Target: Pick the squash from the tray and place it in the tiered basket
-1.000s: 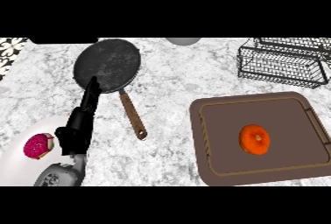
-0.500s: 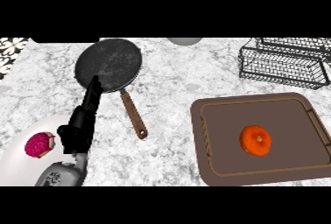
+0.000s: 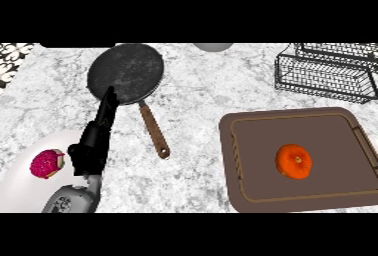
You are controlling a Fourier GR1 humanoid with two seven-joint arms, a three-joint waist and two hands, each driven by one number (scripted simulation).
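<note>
Black and narrow, my left hand [image 3: 98,134] stands at the lower left of the head view with its fingers straight and together, pointing up the counter; it holds nothing, and its fingertips overlap the lower rim of the dark frying pan [image 3: 126,73]. Below it I see the grey forearm [image 3: 72,199] coming in from the bottom edge. Just left of the hand, a pink frosted doughnut [image 3: 47,164] lies on a white plate [image 3: 16,185]. The pan's brown handle [image 3: 153,131] runs down and to the right of the hand. Well apart, on the right, the orange squash [image 3: 294,161] sits near the middle of the brown tray [image 3: 244,200], touched by nothing. Beyond the tray, the black wire tiered basket [image 3: 325,72] stands at the upper right.
</note>
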